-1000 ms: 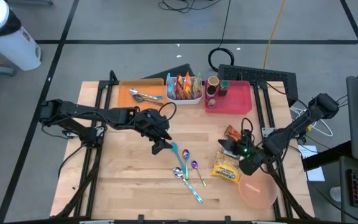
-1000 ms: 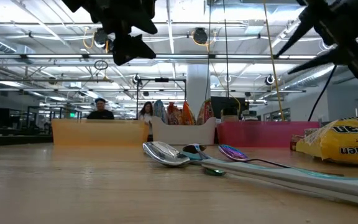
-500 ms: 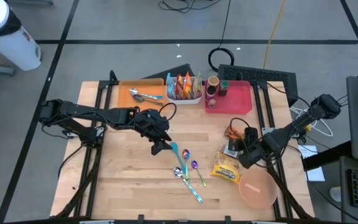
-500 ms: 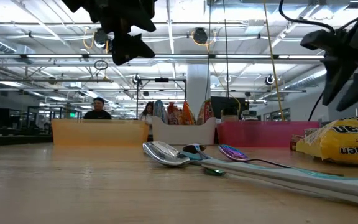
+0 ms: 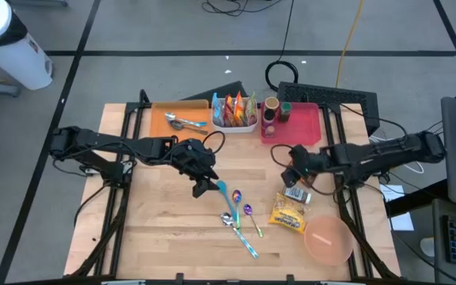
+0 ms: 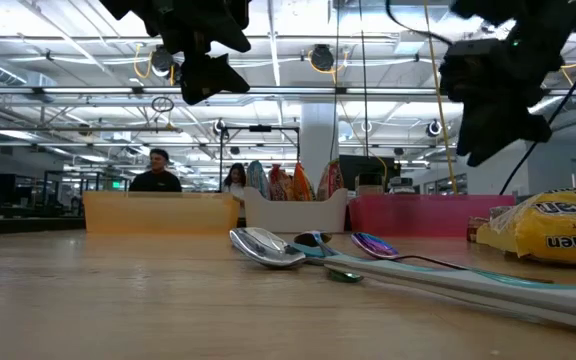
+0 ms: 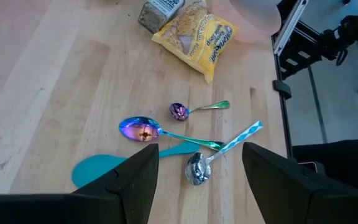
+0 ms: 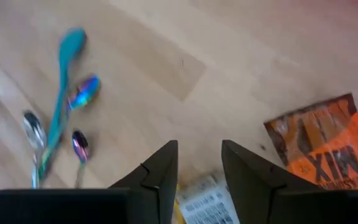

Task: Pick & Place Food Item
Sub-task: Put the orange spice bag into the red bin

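The yellow noodle packet lay right of centre on the wooden table, beside spoons. Above it, the right gripper hovered parted and empty; the left gripper hung parted mid-frame. Grey tiled floor surrounded everything.

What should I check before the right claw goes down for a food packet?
1. Right claw open and empty: ok, fingers apart, nothing between them.
2. Orange snack packet reachable: ok, it lies flat on the wood with nothing on top.
3. Right claw lined up on the orange snack packet: not ok, in the wrist view it sits off to one side of the gap between the fingers.
4. Right claw clear of the table: ok, the low view shows it hanging well above the surface.
5. Left claw out of the way: ok, open, it hovers by the spoons, apart from the right arm.
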Robot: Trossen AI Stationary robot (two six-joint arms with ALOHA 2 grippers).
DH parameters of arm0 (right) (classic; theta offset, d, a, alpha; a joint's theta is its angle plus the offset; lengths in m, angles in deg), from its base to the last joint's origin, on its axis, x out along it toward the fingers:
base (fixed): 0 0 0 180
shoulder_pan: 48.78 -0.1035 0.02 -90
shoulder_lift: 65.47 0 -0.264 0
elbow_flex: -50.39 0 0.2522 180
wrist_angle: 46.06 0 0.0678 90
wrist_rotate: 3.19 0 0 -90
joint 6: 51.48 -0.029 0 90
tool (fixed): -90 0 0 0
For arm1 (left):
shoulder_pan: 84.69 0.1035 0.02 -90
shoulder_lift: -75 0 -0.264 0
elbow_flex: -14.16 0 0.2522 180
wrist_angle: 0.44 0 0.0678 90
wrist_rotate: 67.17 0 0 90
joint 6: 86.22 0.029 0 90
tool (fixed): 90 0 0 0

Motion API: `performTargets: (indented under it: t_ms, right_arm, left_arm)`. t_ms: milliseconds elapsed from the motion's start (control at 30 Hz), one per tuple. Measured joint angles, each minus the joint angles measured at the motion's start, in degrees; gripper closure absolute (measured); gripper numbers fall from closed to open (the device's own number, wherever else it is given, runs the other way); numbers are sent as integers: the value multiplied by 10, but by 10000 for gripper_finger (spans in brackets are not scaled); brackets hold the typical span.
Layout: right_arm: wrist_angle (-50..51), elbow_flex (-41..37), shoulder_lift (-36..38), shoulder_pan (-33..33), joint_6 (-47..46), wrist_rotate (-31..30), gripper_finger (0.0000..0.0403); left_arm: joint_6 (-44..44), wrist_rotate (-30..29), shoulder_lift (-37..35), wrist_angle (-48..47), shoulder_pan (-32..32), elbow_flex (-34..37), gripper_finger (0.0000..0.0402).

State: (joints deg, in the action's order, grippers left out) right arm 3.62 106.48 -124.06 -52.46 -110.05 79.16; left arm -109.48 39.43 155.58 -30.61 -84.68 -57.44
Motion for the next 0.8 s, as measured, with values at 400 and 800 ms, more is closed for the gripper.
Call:
performTargets:
  t_ms: [400,800]
  right_arm:
    - [68,0,0,151,255,184,147]
    - [129,0,-98,161,520,123,90]
  left_arm:
    - [-11,-12,0,0,0,0,160]
    - [-50,-22,0,12,26,0,160]
